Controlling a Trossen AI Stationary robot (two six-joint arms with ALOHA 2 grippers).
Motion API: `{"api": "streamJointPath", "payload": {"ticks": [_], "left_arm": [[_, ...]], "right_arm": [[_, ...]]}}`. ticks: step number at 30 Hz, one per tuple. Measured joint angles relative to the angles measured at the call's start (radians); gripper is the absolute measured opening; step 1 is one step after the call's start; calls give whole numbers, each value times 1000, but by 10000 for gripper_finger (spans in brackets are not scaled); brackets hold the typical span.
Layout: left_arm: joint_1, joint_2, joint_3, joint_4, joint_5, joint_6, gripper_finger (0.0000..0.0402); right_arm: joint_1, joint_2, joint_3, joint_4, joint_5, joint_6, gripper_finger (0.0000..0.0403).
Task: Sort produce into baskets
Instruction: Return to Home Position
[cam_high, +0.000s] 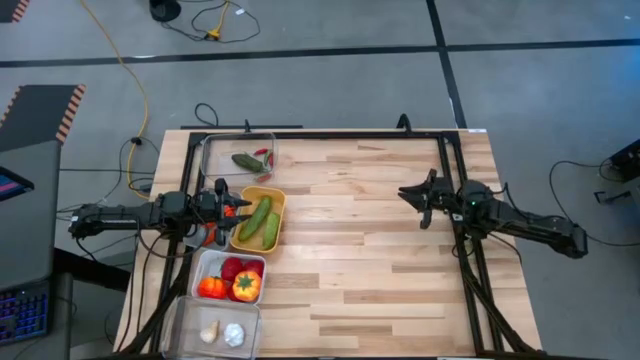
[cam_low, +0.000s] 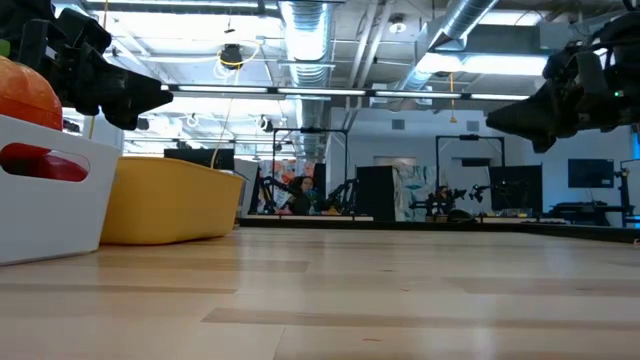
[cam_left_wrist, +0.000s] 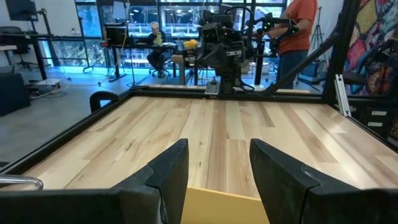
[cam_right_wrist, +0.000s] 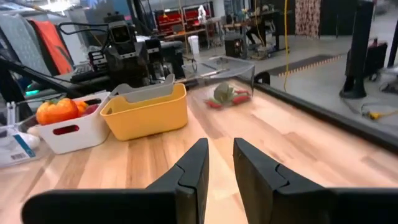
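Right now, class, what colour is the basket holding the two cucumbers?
Yellow. The basket with the cucumbers shows best in the high view.

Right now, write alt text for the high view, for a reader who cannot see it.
Trays line a wooden table's left side: a clear tray of chillies, a yellow tray with two cucumbers, a white tray of tomatoes and peppers, a last tray with garlic. The left gripper hovers beside the yellow tray; the right gripper hangs over bare wood.

Left arm (cam_high: 130, 216) covers whatever sits beneath it, only orange bits (cam_high: 230, 209) peeking out. In the low view, the white tray (cam_low: 60, 200) runs off the edge. Chillies (cam_right_wrist: 227, 96) blurred, can't count them.
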Motion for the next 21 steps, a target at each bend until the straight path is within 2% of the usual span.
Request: {"api": "streamJointPath", "payload": {"ticks": [6,11,14,19,21], "left_arm": [[0,0,0,5,-23,0,157],[0,0,0,6,-24,0,157],[0,0,0,6,-24,-1,157],[0,0,0,6,-24,-2,157],[0,0,0,6,-24,1,157]], "right_arm": [[0,26,0,-2,0,44,102],[0,28,0,-2,0,-38,98],[0,28,0,4,0,-41,78],[0,28,0,4,0,-74,23],[0,28,0,6,0,-90,17]]}}
